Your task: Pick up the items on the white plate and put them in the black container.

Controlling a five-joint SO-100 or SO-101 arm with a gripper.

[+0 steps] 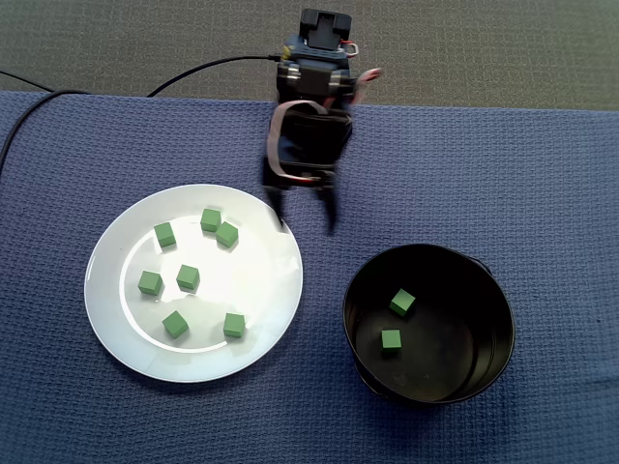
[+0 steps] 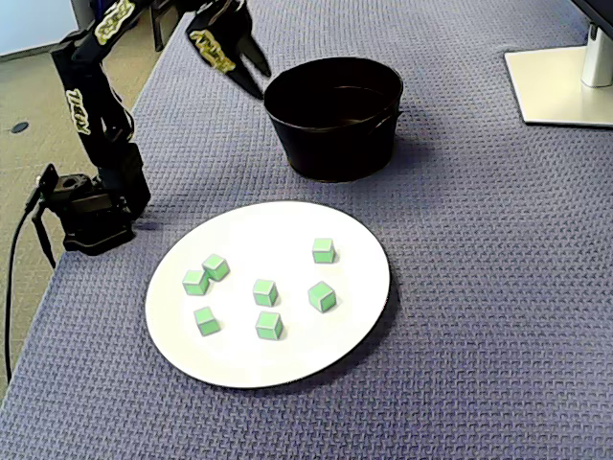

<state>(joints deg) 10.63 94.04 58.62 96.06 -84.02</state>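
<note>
A blue woven cloth (image 1: pixel 542 193) covers the counter, with grey floor beyond its far edge in a fixed view. My arm (image 2: pixel 91 105) stands at that far edge, and its cable (image 1: pixel 208 70) trails off to the left. The tool (image 1: pixel 306 224) hangs above bare cloth with its two fingers partly open and nothing between them. In another fixed view the tool (image 2: pixel 259 81) sits close beside the container's rim, but I cannot tell whether they touch.

From above, the white plate (image 1: pixel 116 333) lies down and to the left of the tool, its rim just under the left fingertip. Seven green cubes (image 1: pixel 188 277) sit scattered on it, all apart from the tool. The pair nearest the tool (image 1: pixel 227 234) stand almost touching each other.

The black container (image 1: pixel 498 309) stands down and to the right of the tool, near but clear of the plate. Two more cubes (image 1: pixel 402 303) rest on its floor, apart from one another.
</note>
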